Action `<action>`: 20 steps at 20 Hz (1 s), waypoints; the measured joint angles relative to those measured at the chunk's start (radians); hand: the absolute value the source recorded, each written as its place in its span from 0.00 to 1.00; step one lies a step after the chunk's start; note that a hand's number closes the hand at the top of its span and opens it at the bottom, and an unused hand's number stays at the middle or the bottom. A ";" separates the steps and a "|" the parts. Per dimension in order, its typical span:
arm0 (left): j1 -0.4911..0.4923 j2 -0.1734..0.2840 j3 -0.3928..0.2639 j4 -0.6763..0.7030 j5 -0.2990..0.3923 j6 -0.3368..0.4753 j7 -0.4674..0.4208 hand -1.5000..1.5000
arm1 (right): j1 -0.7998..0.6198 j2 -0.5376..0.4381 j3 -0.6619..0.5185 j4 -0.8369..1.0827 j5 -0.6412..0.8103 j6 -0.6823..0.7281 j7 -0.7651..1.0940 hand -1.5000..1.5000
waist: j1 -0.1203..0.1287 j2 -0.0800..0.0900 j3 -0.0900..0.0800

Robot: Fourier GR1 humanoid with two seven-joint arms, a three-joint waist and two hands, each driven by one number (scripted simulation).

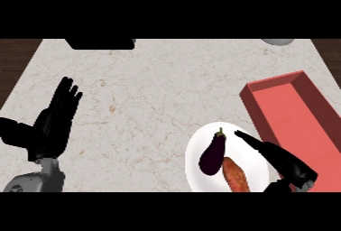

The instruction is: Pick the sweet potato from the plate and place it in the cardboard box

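counter: matt marble-look stone | eggplant: glossy | box: possibly matt cardboard

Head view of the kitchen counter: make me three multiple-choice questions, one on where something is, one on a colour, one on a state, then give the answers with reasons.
1. Where does the orange sweet potato lie?
A. in the box
B. on the round white plate, beside the dark purple eggplant
C. on the bare marble counter

2. What colour is the long open box at the right?
A. red
B. blue
C. green

3. How is the black left hand?
A. curled round the eggplant
B. pressed flat on the plate
C. open, fingers straight, holding nothing

Answers:
1 B, both vegetables lie side by side on the plate.
2 A, its walls and floor show red.
3 C, it stands over the counter at the left, far from the plate, while the right hand reaches over the plate's right edge.
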 measured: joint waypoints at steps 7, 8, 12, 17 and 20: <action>-0.011 -0.002 0.021 0.008 -0.006 -0.024 -0.003 0.50 | 0.001 0.029 0.013 0.058 0.060 -0.012 -0.052 0.00 | 0.000 0.000 0.000; -0.006 -0.012 0.014 0.010 -0.014 -0.020 -0.009 0.50 | 0.010 0.034 0.018 0.060 0.070 -0.018 -0.059 0.00 | 0.000 0.000 0.000; -0.005 -0.004 0.033 -0.014 -0.009 -0.029 0.021 0.50 | 0.017 0.055 0.032 0.081 0.104 -0.034 -0.070 0.00 | 0.000 0.000 0.000; 0.019 -0.019 0.026 -0.033 -0.024 -0.036 0.014 0.50 | 0.036 0.062 0.031 0.048 0.112 -0.014 -0.062 0.00 | 0.000 0.000 0.000; 0.004 -0.020 0.033 -0.025 -0.024 -0.041 0.018 0.50 | 0.051 0.062 0.042 0.071 0.144 -0.037 -0.105 0.00 | -0.001 0.000 0.000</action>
